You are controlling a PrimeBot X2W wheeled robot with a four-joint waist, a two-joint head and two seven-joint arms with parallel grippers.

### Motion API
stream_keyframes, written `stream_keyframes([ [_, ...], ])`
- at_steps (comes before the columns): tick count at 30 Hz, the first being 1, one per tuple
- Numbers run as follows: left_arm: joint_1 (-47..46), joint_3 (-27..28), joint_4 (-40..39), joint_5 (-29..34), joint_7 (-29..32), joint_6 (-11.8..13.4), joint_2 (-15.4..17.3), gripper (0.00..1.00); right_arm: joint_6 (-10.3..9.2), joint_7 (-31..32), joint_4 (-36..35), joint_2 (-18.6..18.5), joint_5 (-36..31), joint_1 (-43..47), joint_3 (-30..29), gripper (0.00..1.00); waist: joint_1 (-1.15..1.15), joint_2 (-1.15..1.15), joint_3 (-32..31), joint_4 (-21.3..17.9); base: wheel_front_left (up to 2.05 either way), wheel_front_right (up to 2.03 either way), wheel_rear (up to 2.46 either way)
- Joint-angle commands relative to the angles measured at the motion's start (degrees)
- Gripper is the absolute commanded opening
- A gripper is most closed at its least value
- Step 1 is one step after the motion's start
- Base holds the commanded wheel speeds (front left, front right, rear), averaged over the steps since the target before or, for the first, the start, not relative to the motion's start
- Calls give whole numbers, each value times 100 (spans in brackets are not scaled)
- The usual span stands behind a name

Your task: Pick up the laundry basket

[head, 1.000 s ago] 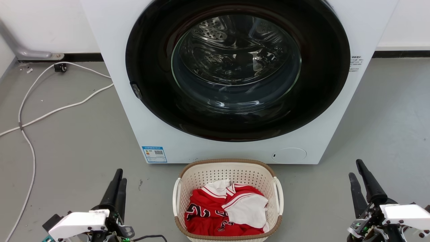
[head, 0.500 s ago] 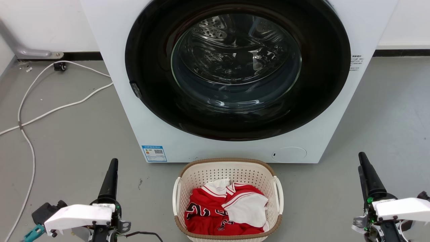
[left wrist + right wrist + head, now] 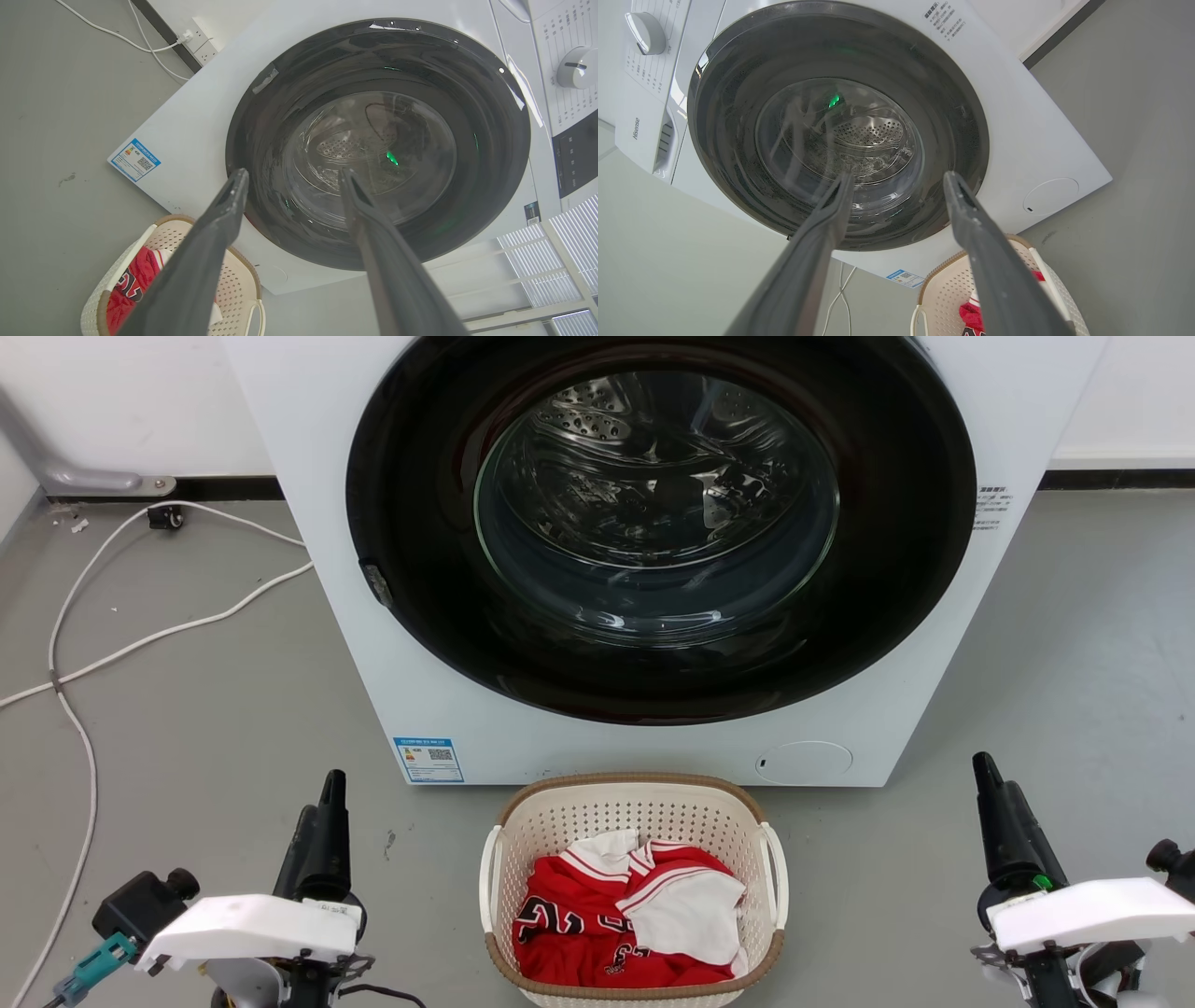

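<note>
The front-loading washing machine point(image 3: 653, 747) is seen with its round glass door shut, and nothing can be made out in the steel drum behind it. On the grey floor just before it, the laundry basket point(image 3: 635, 780) is set upright, untouched, and inside it a crumpled red-and-white jersey point(image 3: 579, 933) is heaped, roughly half filling it. The left gripper point(image 3: 293, 171) is held well apart from the basket on one side, fingers spread with nothing between them, and the right gripper point(image 3: 899, 176) is held likewise on the other side. The approach is judged to be in hand, with no grasp yet made. Next, both grippers would need to be brought inward and down to the white side handles point(image 3: 486, 882), so that an even, two-sided lift can be made.
</note>
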Motion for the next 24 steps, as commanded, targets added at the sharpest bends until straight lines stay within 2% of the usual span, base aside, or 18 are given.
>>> stream_keyframes([
  [1, -40, -29, -148, 242, -65, 47, 45, 100, 0, -72, -136, -19, -285, -35, 14, 100, 0, 0, 2, 0, 0, 0, 0],
  [24, 160, -202, -422, 2031, -508, 83, 115, 100, 0, -519, -339, -22, -2372, 109, 116, 100, 0, 0, 47, 8, 0, 0, 0],
])
